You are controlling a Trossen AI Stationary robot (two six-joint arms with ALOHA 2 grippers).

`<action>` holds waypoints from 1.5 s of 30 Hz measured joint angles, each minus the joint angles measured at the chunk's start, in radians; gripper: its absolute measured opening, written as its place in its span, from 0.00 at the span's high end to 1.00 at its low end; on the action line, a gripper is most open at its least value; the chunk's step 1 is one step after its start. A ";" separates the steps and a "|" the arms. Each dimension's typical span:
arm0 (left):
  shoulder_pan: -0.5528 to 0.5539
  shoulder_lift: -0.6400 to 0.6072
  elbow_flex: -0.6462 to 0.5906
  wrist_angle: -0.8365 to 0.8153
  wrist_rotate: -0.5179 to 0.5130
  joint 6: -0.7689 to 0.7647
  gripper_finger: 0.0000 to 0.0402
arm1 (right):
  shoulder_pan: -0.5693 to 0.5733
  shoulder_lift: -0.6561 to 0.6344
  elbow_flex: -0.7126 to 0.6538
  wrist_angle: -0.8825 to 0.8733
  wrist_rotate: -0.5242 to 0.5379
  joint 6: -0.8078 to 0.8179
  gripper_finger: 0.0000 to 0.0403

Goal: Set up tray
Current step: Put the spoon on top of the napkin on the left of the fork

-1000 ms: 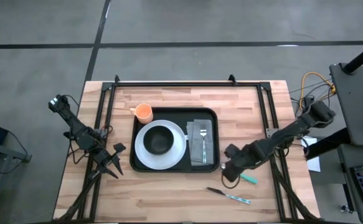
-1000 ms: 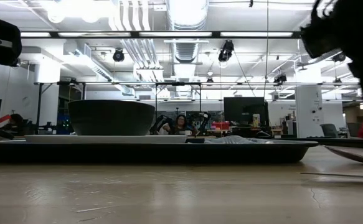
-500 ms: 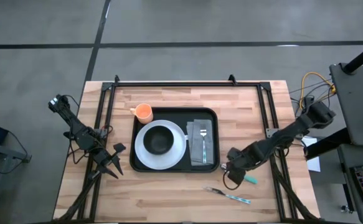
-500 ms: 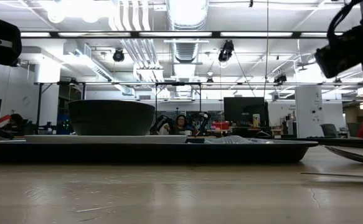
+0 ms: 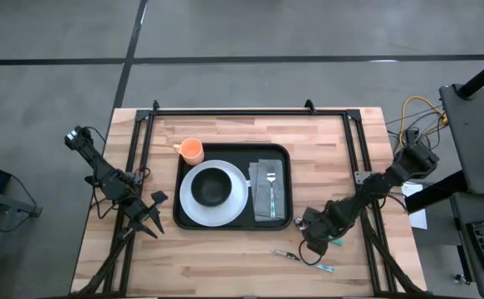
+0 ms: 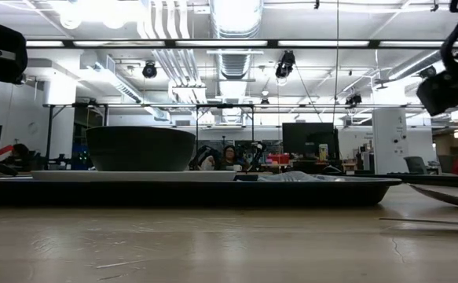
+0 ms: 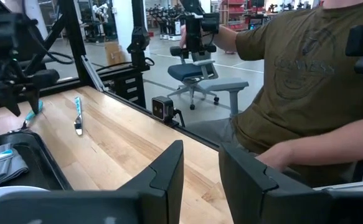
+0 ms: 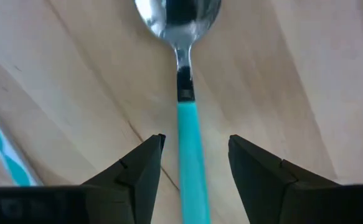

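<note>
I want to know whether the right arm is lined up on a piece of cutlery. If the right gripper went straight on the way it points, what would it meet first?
The right gripper, open, points down at the silver spoon with a teal handle lying on the wooden table; the handle runs between its fingers, so it would probably meet that first.

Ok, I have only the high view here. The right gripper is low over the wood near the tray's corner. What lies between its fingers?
Observer: A spoon with a teal handle lies flat on the wood, between the open fingers of the right gripper. There is a gap on both sides, so it is not gripped yet.
Operator: Is somebody close to the table?
Observer: Yes. Past the open left gripper, its wrist view shows a person in an olive shirt sitting just beyond the table edge.
</note>
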 joint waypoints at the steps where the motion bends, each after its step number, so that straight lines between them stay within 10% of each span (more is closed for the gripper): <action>1: 0.000 0.000 0.000 0.000 0.000 0.000 0.79 | 0.004 0.009 0.000 0.001 0.000 0.000 0.57; 12: 0.000 0.000 0.000 0.000 0.000 0.000 0.79 | 0.016 0.112 0.005 0.008 -0.027 -0.016 0.65; 18: 0.000 0.000 0.000 0.000 0.000 0.000 0.79 | 0.016 0.048 -0.003 0.011 -0.027 0.123 0.91; 45: 0.000 0.000 0.000 0.000 0.000 0.000 0.79 | -0.198 -0.083 0.027 -0.092 -0.023 0.390 0.88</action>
